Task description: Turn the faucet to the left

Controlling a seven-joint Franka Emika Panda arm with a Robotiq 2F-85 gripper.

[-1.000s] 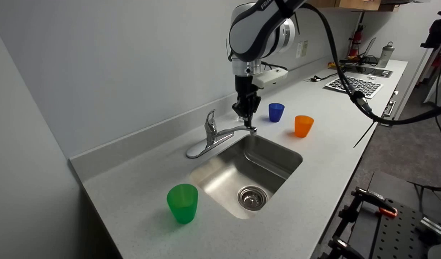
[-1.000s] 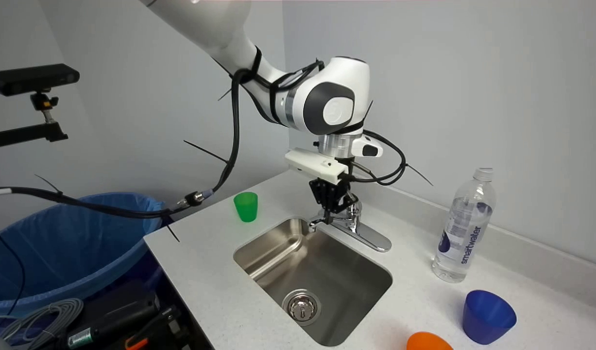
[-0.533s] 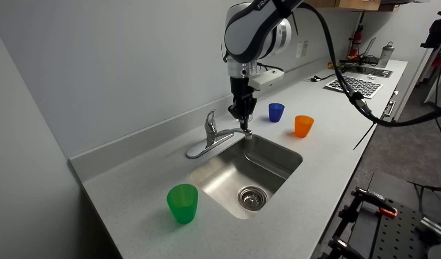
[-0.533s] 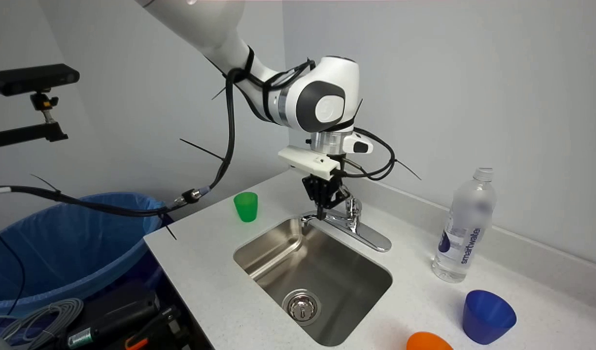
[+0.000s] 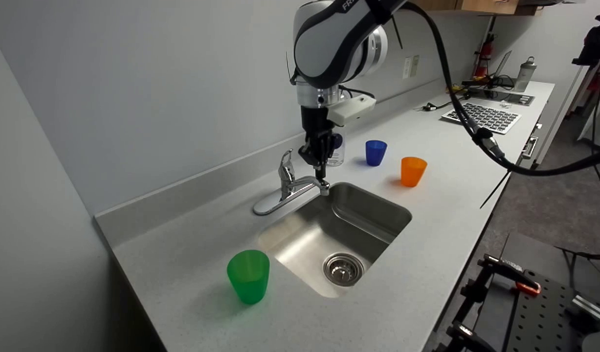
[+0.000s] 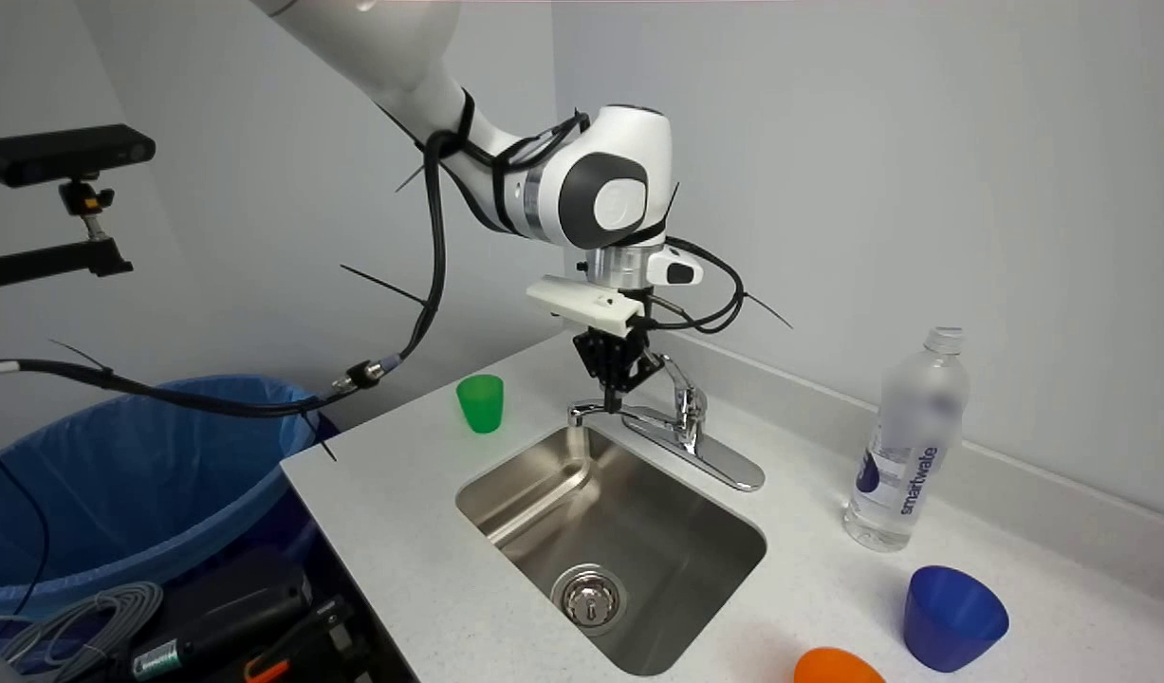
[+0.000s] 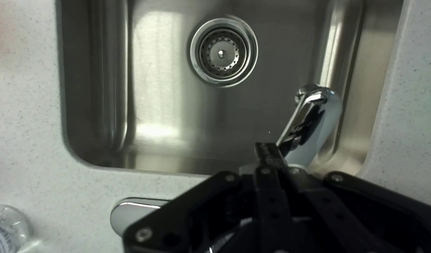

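While wrist view shows gripper (image 7: 275,158) closed | against faucet (image 7: 315,123) | spout — in both exterior views

shiny chrome faucet (image 5: 286,187), oblong base plate (image 5: 268,205), lever (image 5: 285,171) on top, curved spout (image 7: 319,123) over sink (image 7: 166,95), pointing about 1 o'clock (per wrist view).
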